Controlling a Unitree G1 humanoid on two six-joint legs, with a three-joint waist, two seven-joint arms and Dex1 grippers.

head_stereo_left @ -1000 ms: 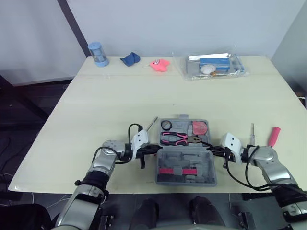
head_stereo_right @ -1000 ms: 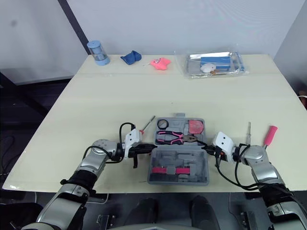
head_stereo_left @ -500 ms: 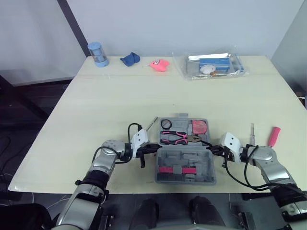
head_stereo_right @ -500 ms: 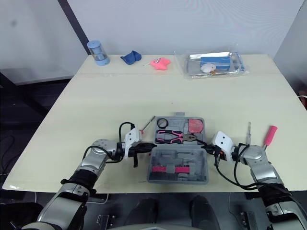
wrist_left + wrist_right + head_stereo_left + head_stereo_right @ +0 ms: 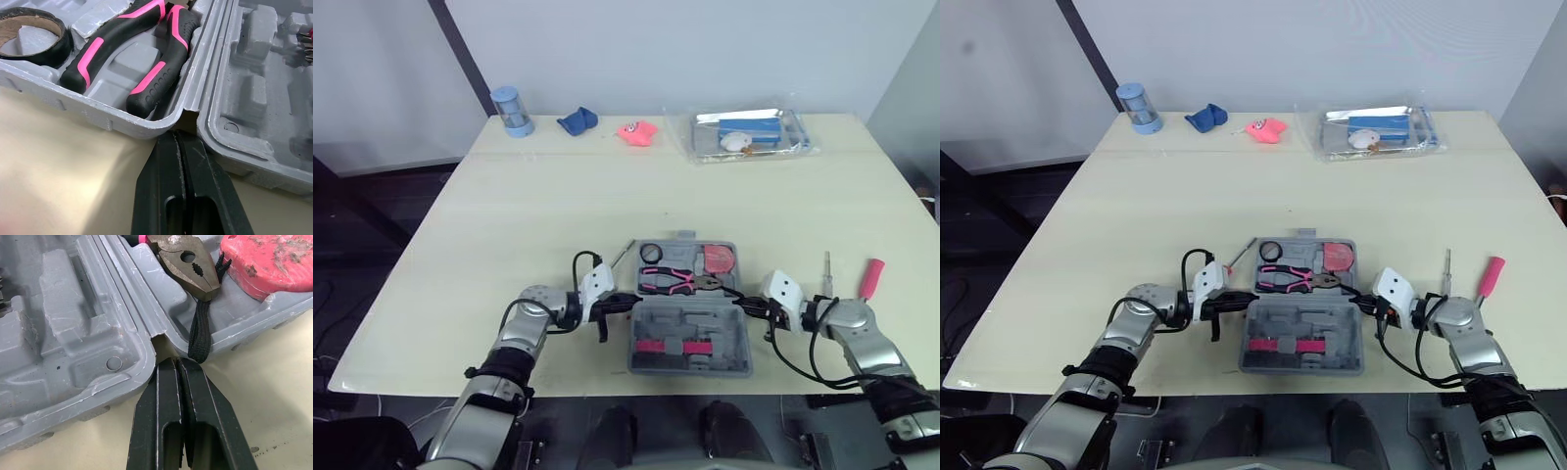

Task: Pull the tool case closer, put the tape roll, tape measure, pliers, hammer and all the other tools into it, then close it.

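two closed, empty pincers: left pincer (image 5: 177, 134) and right pincer (image 5: 177, 361) tuck tips into the hinge notches either side of the open tool case (image 5: 690, 321) near the counter (image 5: 607, 206) edge, pushing it slightly away.

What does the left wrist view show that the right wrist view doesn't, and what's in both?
Left wrist view: the tape roll and the pink-and-black handles of the pliers. Right wrist view: their metal head, the pink tape measure and a black strap. Both: the open grey tool case, with the left gripper or right gripper shut at its hinge notch.
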